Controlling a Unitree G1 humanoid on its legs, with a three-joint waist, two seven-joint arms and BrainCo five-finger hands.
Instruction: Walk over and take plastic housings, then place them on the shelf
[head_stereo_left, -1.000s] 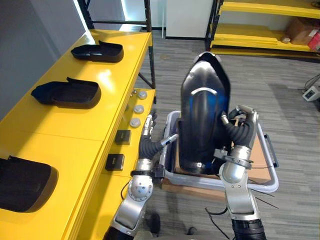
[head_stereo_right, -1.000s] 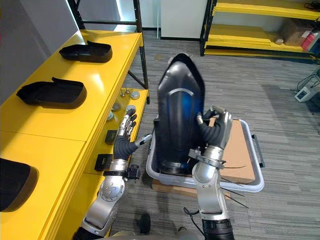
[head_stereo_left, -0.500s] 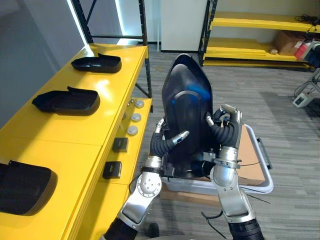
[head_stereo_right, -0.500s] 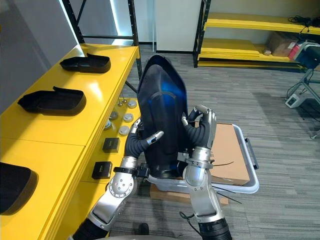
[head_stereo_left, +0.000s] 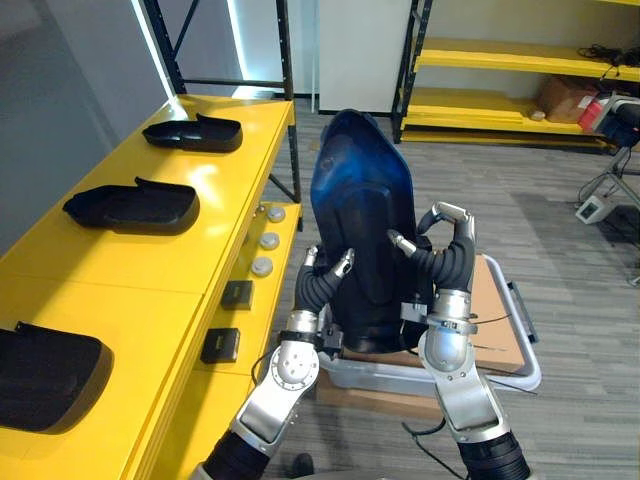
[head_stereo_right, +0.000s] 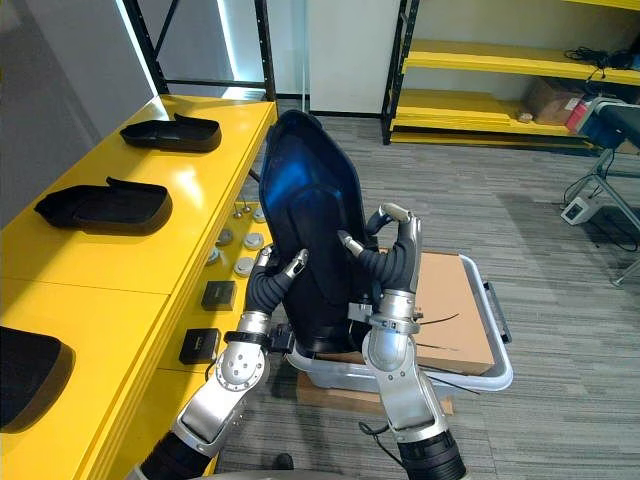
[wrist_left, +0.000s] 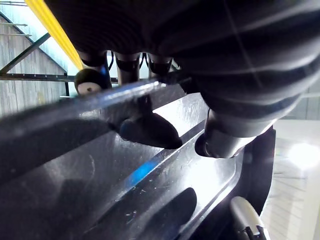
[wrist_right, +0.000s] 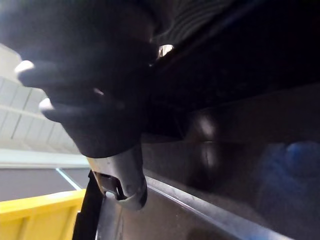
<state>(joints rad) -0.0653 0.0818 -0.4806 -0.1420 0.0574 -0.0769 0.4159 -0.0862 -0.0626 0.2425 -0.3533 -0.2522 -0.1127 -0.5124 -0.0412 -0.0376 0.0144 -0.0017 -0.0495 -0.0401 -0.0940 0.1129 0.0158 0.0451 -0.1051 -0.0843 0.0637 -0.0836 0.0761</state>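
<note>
Over the tote (head_stereo_left: 528, 354), the tall housing (head_stereo_left: 360, 215) could topple — only the left hand (head_stereo_left: 320, 287) curls fingers round its lower edge, seemingly.

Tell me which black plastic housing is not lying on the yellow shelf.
The upright housing, gripped at its edge by the left hand. The three other housings lie flat on the yellow shelf.
</note>
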